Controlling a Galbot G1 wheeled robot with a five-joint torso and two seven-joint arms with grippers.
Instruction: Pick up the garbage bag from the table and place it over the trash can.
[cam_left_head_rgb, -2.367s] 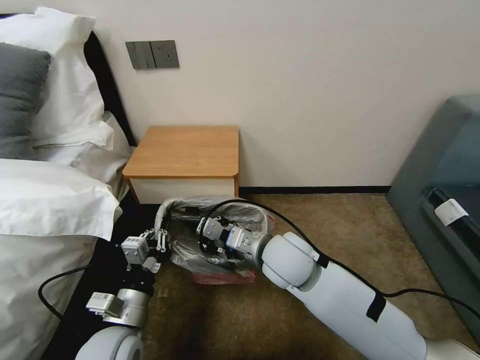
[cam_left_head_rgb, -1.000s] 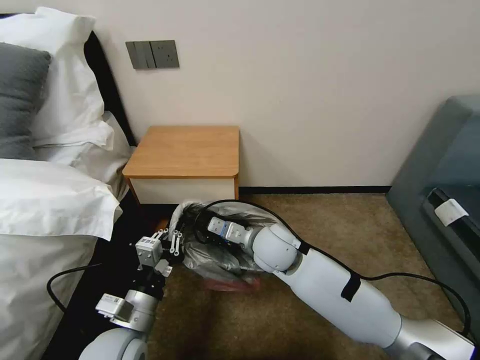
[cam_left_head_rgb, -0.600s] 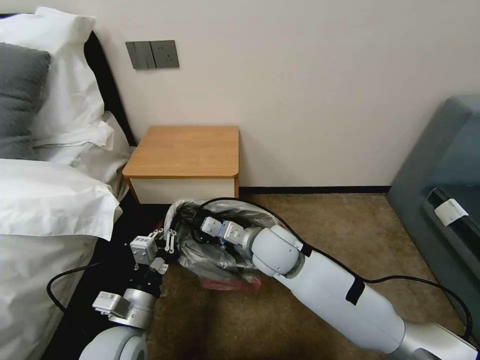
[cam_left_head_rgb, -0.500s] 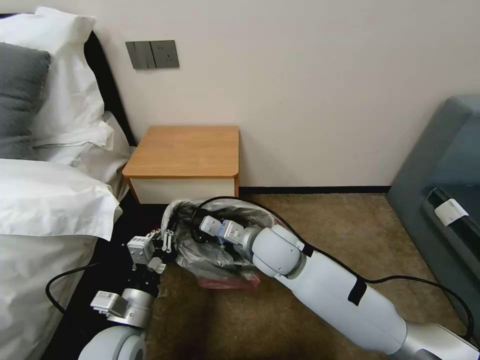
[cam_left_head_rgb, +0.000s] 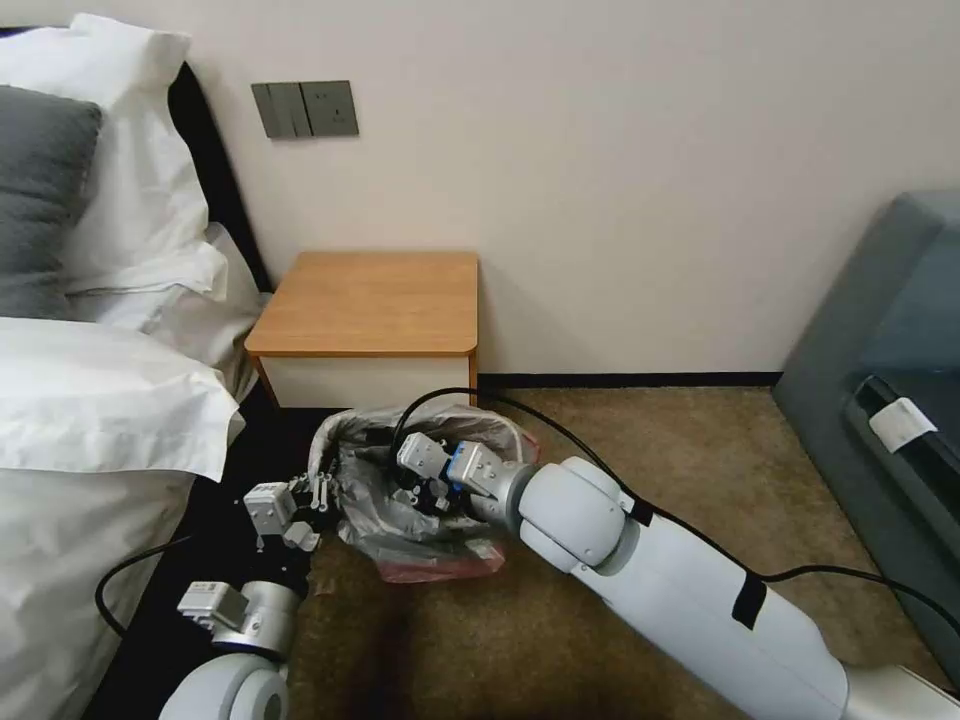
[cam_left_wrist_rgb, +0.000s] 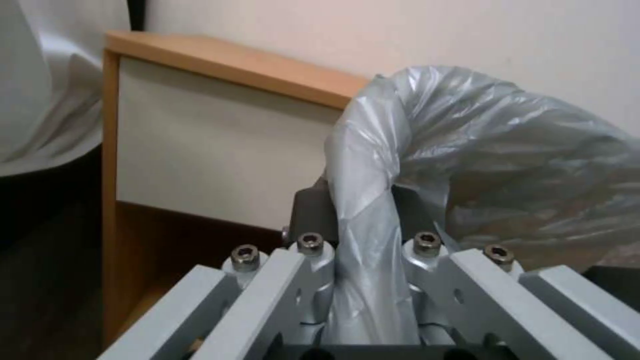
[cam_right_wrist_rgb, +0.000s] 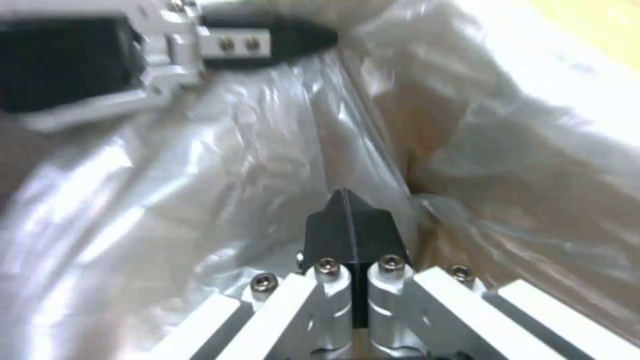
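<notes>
Since half a second earlier, my left gripper (cam_left_head_rgb: 318, 492) had slid a little toward the bed and lower in the head view, and the bag's opening had shifted with it; my right arm's elbow had swung out to the right.

From my station I saw the garbage bag (cam_left_head_rgb: 420, 500) held up just in front of the table (cam_left_head_rgb: 375, 300), its grey film spread open and a strip of pinkish-red showing at the near side. I could not make out the trash can under the plastic in the head view; in the right wrist view a beige-brown surface showed through the film, but I could not tell for certain that it was the bin's wall.

My left gripper pinched a fold of the bag's left edge: in the left wrist view the film (cam_left_wrist_rgb: 373, 200) ran straight down between the two dark fingertips (cam_left_wrist_rgb: 310, 210), which pressed on it from both sides. My right gripper (cam_left_head_rgb: 415, 480) reached into the bag's mouth from the right. In its own wrist view its black fingertips (cam_right_wrist_rgb: 330, 230) met with no gap, pressed against the crinkled plastic (cam_right_wrist_rgb: 200, 165); I could not tell whether any film was caught between them. Farther off in that same view I saw my left gripper (cam_right_wrist_rgb: 293, 40) at the bag's rim.
</notes>
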